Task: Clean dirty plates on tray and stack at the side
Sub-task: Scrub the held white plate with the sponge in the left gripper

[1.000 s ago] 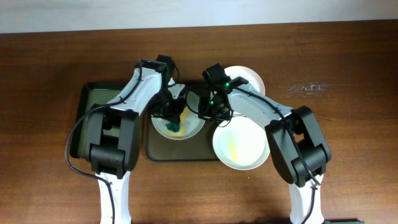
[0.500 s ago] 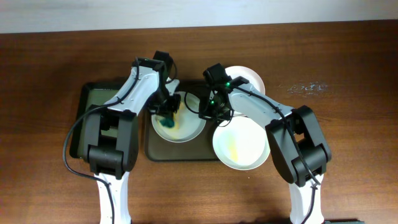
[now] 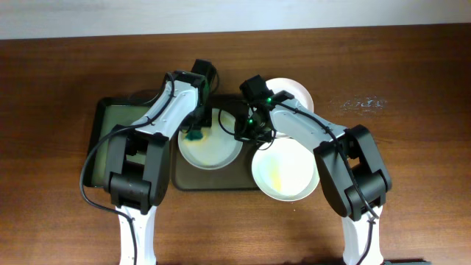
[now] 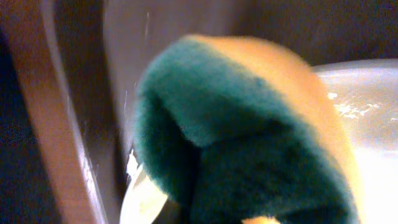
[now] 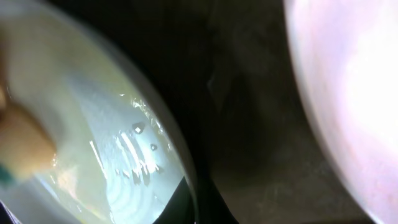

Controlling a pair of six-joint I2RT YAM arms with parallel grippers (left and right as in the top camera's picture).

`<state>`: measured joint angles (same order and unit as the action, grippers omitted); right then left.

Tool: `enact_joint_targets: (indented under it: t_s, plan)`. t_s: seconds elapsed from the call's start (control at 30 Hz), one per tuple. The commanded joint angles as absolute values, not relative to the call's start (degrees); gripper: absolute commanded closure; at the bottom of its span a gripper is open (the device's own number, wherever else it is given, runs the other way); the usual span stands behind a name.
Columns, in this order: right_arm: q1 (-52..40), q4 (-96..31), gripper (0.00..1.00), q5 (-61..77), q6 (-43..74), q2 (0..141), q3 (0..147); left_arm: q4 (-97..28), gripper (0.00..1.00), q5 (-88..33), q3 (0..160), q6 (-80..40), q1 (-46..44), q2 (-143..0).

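Note:
Three white plates show in the overhead view. One plate [image 3: 213,147] lies on the dark tray [image 3: 217,181], wet with a faint yellow film. My left gripper [image 3: 195,132] is shut on a green and yellow sponge [image 3: 193,135] at this plate's back left rim. The sponge [image 4: 249,137] fills the left wrist view. My right gripper [image 3: 243,132] is shut on the same plate's right rim [image 5: 186,186]. A second plate [image 3: 285,173] with a yellow smear sits at the front right, overlapping the tray's right edge. A third plate [image 3: 293,92] lies behind my right arm.
A narrower black tray with a green inside [image 3: 110,132] lies left of the dark tray, under my left arm. Brown wooden table [image 3: 412,162] surrounds everything. A faint pale smudge [image 3: 363,104] marks the table at the back right.
My left gripper has moved the sponge from the middle of the plate to its back left rim. The yellow smear there has thinned. The right arm has not moved.

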<state>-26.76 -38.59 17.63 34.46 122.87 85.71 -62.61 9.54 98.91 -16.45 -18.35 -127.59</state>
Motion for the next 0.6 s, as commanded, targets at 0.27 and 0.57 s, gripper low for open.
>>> enact_joint_targets:
  t_s: [0.27, 0.57]
  plan:
    - [-26.5, -41.0, 0.96, 14.4, 33.5, 125.0, 84.6, -52.0, 1.00, -4.9, 98.3, -8.2, -16.1, -127.4]
    - [-26.6, -41.5, 0.96, 14.4, 29.6, 124.8, 84.8, -75.8, 1.00, 3.8, 126.3, -18.6, -8.7, -123.9]
